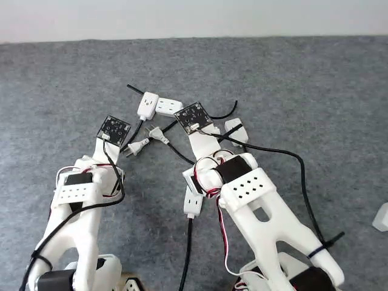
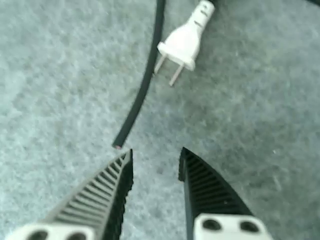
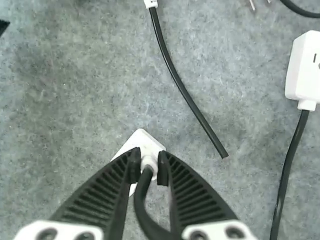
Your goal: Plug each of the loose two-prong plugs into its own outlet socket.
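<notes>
Two grippers, two different states. My right gripper (image 3: 148, 152) is pinched narrow on the neck of a two-prong plug, just where its black lead leaves it. I judge the white block beneath it to be an outlet socket, as its slots show in the high view. That socket rests on the grey carpet (image 3: 60, 75), with another outlet socket (image 3: 302, 65) lying well apart from it.

My left gripper (image 2: 156, 151) stands parted and empty. A loose two-prong plug (image 2: 185, 40) lies flat ahead of it, prongs turned back toward the fingers. The cut end of a black cord (image 2: 142, 85) lies just off one fingertip. In the high view a second plug (image 1: 159, 133) lies nearby.

Step in hand, as I read it: the right arm holds a plug and brings it to a socket. The next move calls for lining the held plug's prongs up with the slots, then pushing it in.
</notes>
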You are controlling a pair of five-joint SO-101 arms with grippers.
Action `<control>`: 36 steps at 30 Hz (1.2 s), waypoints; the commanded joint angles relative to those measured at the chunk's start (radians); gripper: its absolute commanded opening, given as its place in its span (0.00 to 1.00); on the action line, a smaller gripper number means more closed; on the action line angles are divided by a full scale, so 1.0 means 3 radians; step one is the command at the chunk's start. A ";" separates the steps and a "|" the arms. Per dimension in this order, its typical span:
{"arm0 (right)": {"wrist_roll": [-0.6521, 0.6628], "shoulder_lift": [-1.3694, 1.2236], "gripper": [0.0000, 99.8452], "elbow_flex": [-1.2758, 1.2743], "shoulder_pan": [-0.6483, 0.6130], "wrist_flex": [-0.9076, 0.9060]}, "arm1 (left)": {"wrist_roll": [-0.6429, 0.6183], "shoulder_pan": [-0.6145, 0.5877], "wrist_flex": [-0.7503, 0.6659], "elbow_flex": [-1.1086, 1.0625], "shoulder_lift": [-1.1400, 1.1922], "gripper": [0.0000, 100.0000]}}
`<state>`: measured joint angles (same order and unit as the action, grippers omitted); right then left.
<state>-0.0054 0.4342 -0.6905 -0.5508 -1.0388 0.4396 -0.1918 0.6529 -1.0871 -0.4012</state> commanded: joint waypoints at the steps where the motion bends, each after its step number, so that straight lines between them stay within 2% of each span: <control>1: -0.0031 0.0079 0.01 0.0041 0.0028 0.0003 | -0.0031 0.0005 -0.0097 0.0028 -0.0097 0.14; 15: -0.0036 0.0069 0.01 -0.0107 -0.0018 0.0253 | -0.0031 0.0005 -0.0097 0.0028 -0.0097 0.14; 36: -0.0005 0.0064 0.01 -0.0184 -0.0054 0.0315 | -0.0026 0.0005 -0.0102 0.0023 -0.0097 0.14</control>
<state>-0.0054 0.4342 -0.7518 -0.5585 -0.9620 0.4365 -0.1918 0.6467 -1.0871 -0.4012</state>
